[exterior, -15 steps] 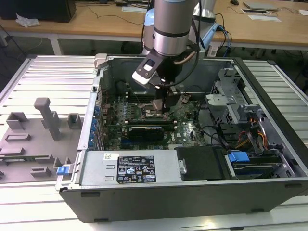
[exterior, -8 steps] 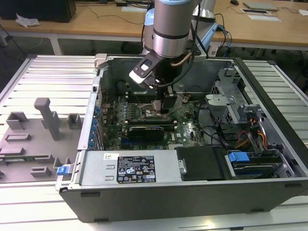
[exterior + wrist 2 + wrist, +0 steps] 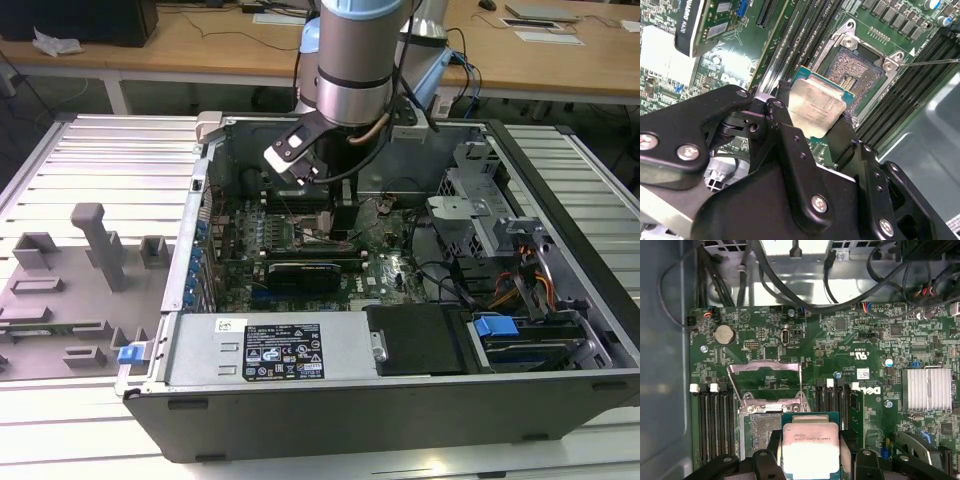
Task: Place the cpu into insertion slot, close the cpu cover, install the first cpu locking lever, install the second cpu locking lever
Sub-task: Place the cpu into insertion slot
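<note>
A black rectangular sticker (image 3: 285, 352) carrying white print and small logos, too fine to make out, lies on the silver metal power-supply box (image 3: 200, 355), at six o'clock from the green motherboard (image 3: 390, 265) in the exterior view. In the first wrist view, fine dark lettering crosses the pale silvery metal top of the small flat square cpu (image 3: 810, 452), and white lettering marks the board.
</note>
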